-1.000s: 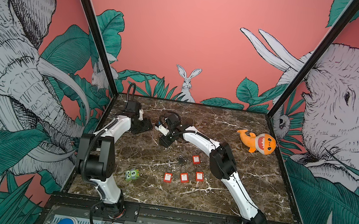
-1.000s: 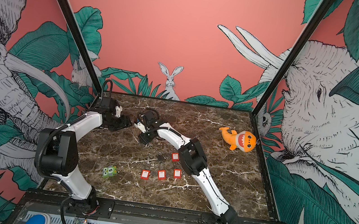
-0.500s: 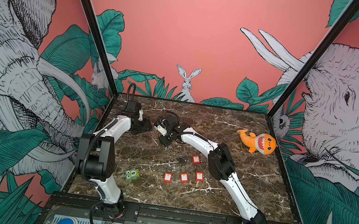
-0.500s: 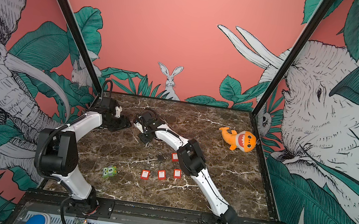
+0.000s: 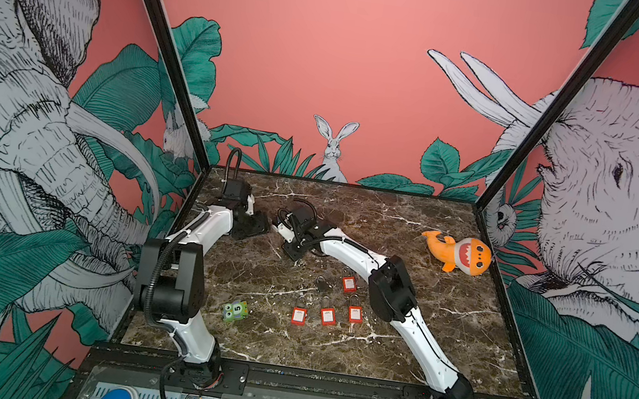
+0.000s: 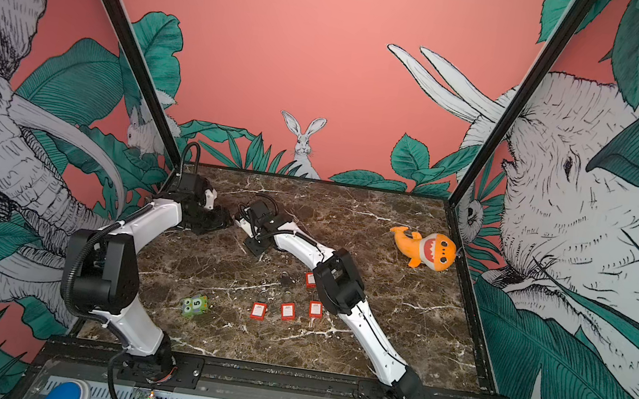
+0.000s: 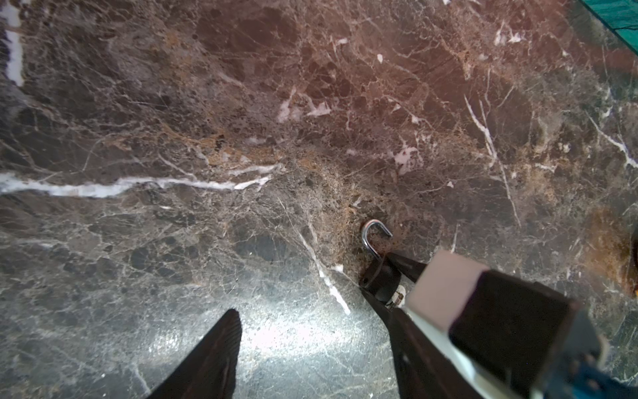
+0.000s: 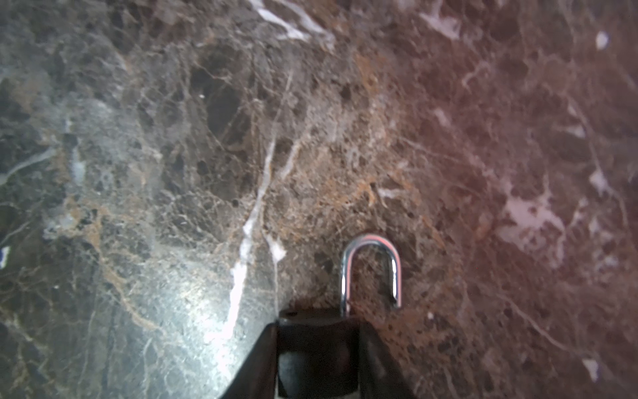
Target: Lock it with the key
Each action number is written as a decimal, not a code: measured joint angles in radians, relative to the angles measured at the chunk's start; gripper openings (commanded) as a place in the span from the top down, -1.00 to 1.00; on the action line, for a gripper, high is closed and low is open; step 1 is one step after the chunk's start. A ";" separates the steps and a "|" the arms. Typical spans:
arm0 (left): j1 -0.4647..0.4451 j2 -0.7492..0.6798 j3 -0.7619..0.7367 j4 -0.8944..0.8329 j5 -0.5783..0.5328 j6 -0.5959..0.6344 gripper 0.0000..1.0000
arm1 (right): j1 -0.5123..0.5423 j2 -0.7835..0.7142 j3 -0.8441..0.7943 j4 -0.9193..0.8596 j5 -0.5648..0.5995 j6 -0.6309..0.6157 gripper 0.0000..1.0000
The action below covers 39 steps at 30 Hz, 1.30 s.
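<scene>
A black padlock (image 8: 317, 345) with its steel shackle (image 8: 371, 273) swung open is pinched by the body in my right gripper (image 8: 319, 328), both jaws pressed on its sides. The left wrist view shows the same padlock (image 7: 378, 279) just off the table beside one finger (image 7: 411, 345) of my left gripper (image 7: 300, 304), which is open and empty. In both top views the left gripper (image 5: 260, 224) and right gripper (image 5: 279, 229) meet tip to tip at the back left, hiding the lock. I cannot make out the key.
Several red padlocks (image 5: 327, 316) and a small dark item (image 5: 323, 283) lie mid-table under the right arm. A green number toy (image 5: 235, 310) sits front left, an orange shark plush (image 5: 457, 254) back right. Enclosure walls stand close behind the left gripper.
The right gripper's jaws have closed onto the black padlock, and that gripper has edged slightly left toward the left gripper. The left arm has barely moved.
</scene>
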State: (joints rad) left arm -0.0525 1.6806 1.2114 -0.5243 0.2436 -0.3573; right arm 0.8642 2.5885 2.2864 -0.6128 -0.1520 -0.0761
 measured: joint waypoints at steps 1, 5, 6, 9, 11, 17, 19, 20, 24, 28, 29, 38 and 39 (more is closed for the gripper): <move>0.000 -0.002 -0.003 0.001 -0.002 0.005 -0.36 | 0.000 -0.007 -0.014 0.012 -0.002 -0.005 0.37; 0.000 -0.014 -0.013 0.004 -0.005 0.029 -0.36 | 0.000 -0.068 -0.141 0.110 -0.006 -0.035 0.41; 0.000 -0.018 -0.016 0.010 -0.006 0.036 -0.36 | 0.000 -0.085 -0.174 0.130 -0.009 -0.045 0.42; 0.000 -0.031 -0.025 0.026 -0.008 0.061 -0.35 | 0.000 -0.145 -0.277 0.169 -0.018 -0.087 0.45; 0.000 -0.046 -0.039 0.048 -0.009 0.083 -0.35 | 0.000 -0.187 -0.345 0.189 -0.024 -0.122 0.46; 0.000 -0.107 -0.096 0.130 0.022 0.171 -0.27 | -0.018 -0.354 -0.533 0.241 -0.091 -0.258 0.52; 0.000 -0.121 -0.113 0.160 0.052 0.209 -0.23 | -0.033 -0.419 -0.586 0.258 -0.125 -0.309 0.53; 0.000 -0.128 -0.123 0.176 0.071 0.233 -0.20 | -0.045 -0.455 -0.615 0.265 -0.147 -0.336 0.53; -0.002 -0.147 -0.161 0.238 0.156 0.318 -0.16 | -0.134 -0.581 -0.716 0.272 -0.296 -0.435 0.53; -0.023 -0.174 -0.228 0.345 0.267 0.441 -0.01 | -0.250 -0.687 -0.802 0.260 -0.444 -0.527 0.53; -0.034 -0.185 -0.253 0.375 0.310 0.491 -0.01 | -0.280 -0.710 -0.816 0.245 -0.474 -0.554 0.53; -0.199 -0.232 -0.338 0.543 0.584 1.014 -0.06 | -0.363 -0.839 -0.852 0.104 -0.628 -0.736 0.52; -0.217 -0.232 -0.338 0.557 0.588 1.065 -0.06 | -0.364 -0.849 -0.855 0.090 -0.636 -0.748 0.52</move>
State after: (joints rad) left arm -0.2691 1.4487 0.8734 0.0322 0.8318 0.7082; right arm 0.5003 1.7393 1.4311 -0.5224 -0.7883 -0.8246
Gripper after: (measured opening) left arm 0.531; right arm 0.300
